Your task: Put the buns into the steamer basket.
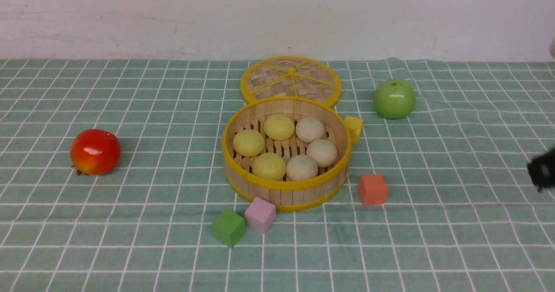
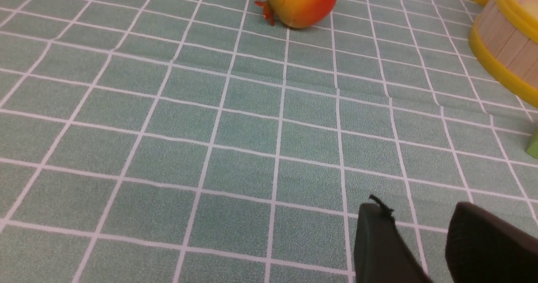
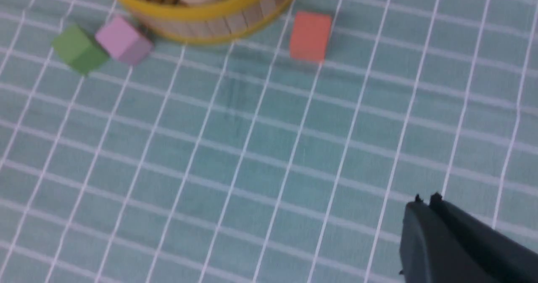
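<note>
Six small dome-shaped buns (image 1: pixel 286 146), three pale yellow and three beige-white, sit inside the round light-wood steamer basket (image 1: pixel 284 188) at frame centre. Right gripper (image 3: pixel 424 205) is clenched on nothing at lower right; left gripper (image 2: pixel 414 222) stands parted and empty. A careless sweep could knock the basket.

The steamer basket (image 1: pixel 286 188) is hemmed by cubes at six and three o'clock; nine o'clock is left open.
</note>
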Controlling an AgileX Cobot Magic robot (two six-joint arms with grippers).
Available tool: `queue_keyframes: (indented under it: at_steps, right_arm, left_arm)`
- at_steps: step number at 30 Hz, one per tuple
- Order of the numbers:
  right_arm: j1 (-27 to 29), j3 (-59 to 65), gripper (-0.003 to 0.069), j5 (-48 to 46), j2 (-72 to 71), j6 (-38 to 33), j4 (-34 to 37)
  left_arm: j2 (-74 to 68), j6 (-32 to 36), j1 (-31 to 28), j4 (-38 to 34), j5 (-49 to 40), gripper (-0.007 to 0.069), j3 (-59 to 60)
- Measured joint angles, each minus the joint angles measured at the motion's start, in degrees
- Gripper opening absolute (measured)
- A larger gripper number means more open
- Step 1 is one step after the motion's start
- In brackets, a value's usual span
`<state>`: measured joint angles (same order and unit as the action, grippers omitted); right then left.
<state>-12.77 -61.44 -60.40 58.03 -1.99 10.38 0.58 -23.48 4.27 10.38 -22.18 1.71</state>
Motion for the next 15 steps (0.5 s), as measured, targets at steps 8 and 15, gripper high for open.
queue_keyframes:
  at_steps: [8,15]
  right_arm:
    - [0.0,11.6,-0.0015,-7.1,-14.2,0.0,1.1]
    - [1.3,15.4,-0.0010,-1.1,-23.2,0.2,-6.3]
  left_arm:
    - [0.0,0.0,0.0,0.0,0.0,0.0238,0.0]
    - [0.0,0.0,0.0,0.0,0.0,0.0238,0.0]
